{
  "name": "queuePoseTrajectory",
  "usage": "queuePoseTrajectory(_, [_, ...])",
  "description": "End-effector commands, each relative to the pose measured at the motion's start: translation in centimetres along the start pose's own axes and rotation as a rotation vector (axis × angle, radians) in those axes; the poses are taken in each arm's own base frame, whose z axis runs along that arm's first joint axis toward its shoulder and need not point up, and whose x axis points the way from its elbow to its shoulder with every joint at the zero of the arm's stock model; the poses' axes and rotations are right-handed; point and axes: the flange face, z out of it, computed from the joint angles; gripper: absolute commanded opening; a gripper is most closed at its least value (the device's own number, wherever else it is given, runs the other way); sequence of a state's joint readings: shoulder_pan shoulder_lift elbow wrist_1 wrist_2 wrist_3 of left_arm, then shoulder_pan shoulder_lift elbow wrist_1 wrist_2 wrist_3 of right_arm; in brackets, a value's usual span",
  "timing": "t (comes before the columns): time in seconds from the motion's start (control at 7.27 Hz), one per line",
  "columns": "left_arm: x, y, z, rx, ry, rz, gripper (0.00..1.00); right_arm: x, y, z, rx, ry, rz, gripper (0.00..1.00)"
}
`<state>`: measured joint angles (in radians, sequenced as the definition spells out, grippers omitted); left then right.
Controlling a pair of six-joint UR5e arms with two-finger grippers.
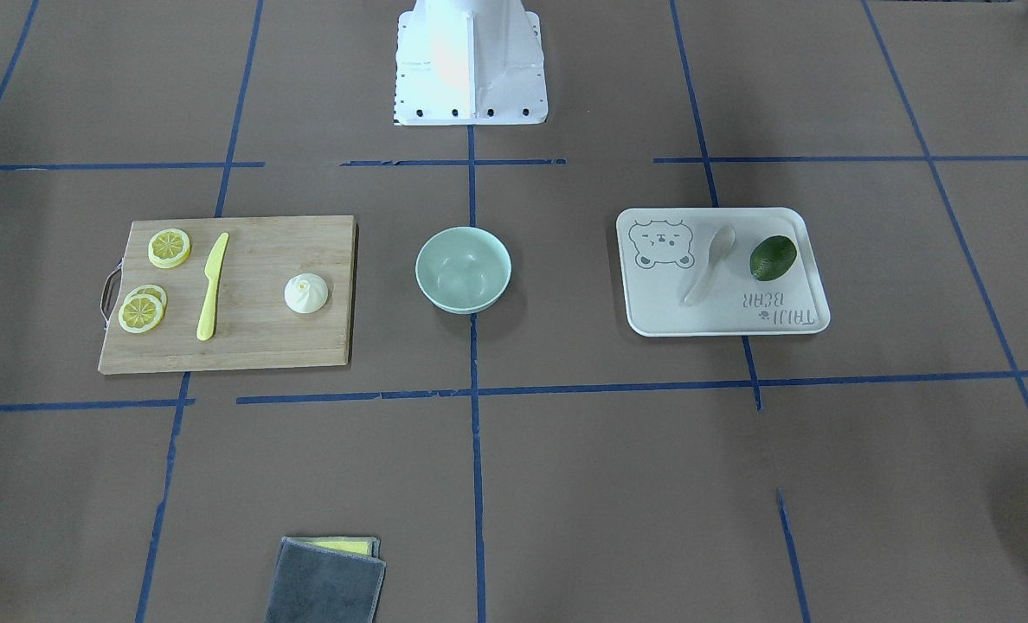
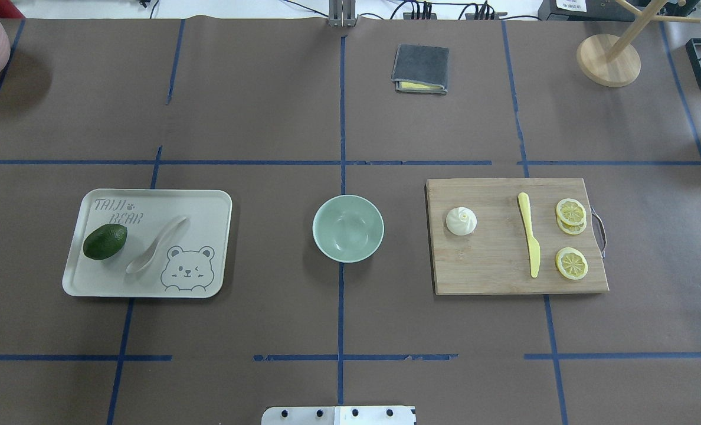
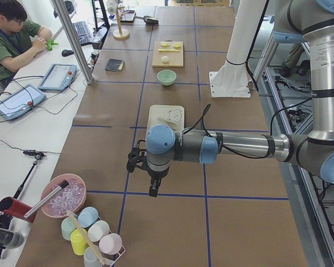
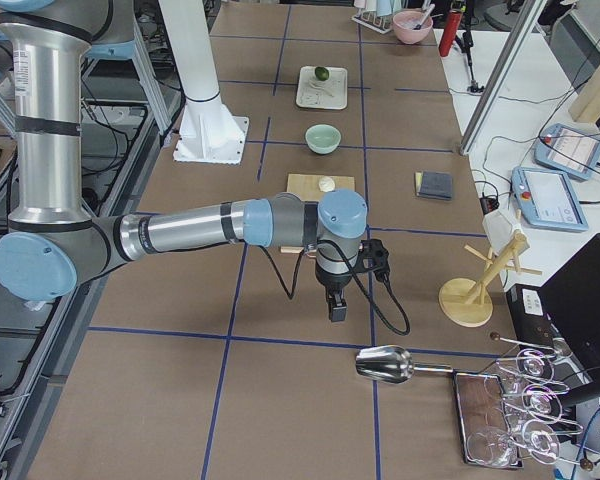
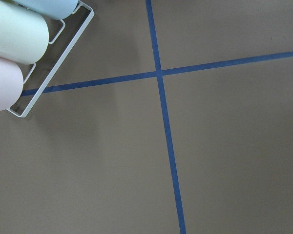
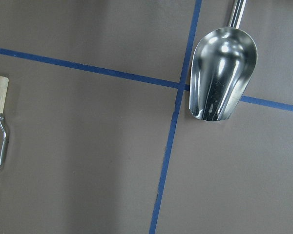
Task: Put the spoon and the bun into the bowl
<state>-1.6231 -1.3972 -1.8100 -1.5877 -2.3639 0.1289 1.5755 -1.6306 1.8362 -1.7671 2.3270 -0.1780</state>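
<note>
The bowl stands upright in the middle of the table, with nothing visible inside it. To its left a pale tray carries the spoon, lying aslant with its scoop apparently toward the robot. A dark green fruit sits just beside it on the left. To the right of the bowl, the bun rests on the left part of a wooden cutting board. A yellow knife and lemon slices lie farther right on the board. The left pincer hangs over bare table far left of the tray. The right pincer hangs far right of the board. Both point down and appear only in the side views, so I cannot tell how their jaws stand.
</note>
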Motion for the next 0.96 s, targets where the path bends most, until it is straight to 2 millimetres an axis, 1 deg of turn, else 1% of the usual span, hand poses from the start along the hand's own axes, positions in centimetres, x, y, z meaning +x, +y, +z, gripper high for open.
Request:
queuePoseTrajectory(0.0, [0.3,-0.1,0.1,-0.003,0.002,0.006,1.00,-0.1,0.0,-0.1,0.001,0.000,-0.001,1.00])
queuePoseTrajectory(0.14, [0.8,-0.3,-0.4,0.007,0.001,0.016,1.00,-0.2,-0.1,0.0,0.000,0.000,-0.004,1.00])
queuePoseTrajectory(0.28, [1.5,-0.6,-1.0,0.020,0.000,0.032,1.00,-0.7,-0.8,-0.2,0.005,-0.001,-0.017,1.00])
queuePoseTrajectory(0.41, [2.3,-1.8,-1.7,0.053,-0.002,0.069,1.00,-1.3,-1.3,0.0,0.001,0.000,-0.032,1.00])
queuePoseTrajectory(0.55, [4.0,-4.7,-3.4,0.105,0.000,0.118,1.00,-2.0,-2.0,-0.1,0.003,0.001,-0.050,1.00])
queuePoseTrajectory(0.69, [4.9,-6.9,-4.4,0.139,-0.005,0.153,1.00,-2.2,-2.5,-0.5,0.011,0.002,-0.057,1.00])
queuePoseTrajectory(0.83, [6.4,-9.1,-6.1,0.185,-0.008,0.201,1.00,-2.7,-2.8,-0.9,0.022,0.003,-0.077,1.00])
